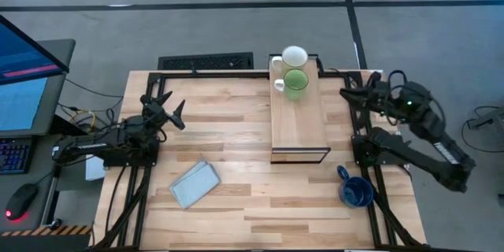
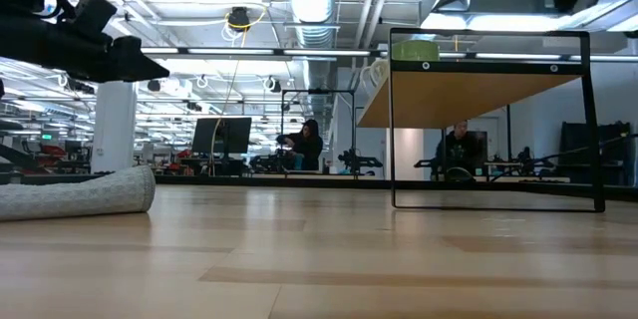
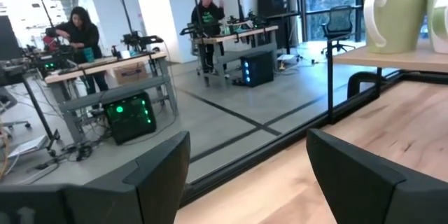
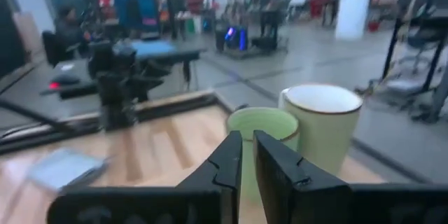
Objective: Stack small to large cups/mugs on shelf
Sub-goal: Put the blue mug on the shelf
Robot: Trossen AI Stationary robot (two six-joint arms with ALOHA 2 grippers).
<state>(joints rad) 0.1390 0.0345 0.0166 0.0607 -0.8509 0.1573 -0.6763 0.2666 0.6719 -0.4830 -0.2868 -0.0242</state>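
The light-wood shelf (image 1: 298, 122) stands at the table's middle right. The white mug (image 1: 294, 55) stands on its far end, and the light green mug (image 1: 296, 83) stands upright right beside it on the near side. The dark blue mug (image 1: 355, 191) stands on the table near the right front. My right gripper (image 4: 248, 157) is shut and empty, hovering right of the shelf (image 1: 350, 92) and pointing at the two mugs (image 4: 262, 129). My left gripper (image 1: 169, 114) is open and empty over the table's left side; in its wrist view (image 3: 248, 175) the green mug (image 3: 395, 10) shows far off.
A folded grey-blue cloth (image 1: 194, 183) lies on the table at the near left. Bare shelf top (image 1: 298, 130) runs from the green mug to the shelf's near end. A monitor and keyboard stand off the table's left. People work at benches in the room behind (image 2: 304, 145).
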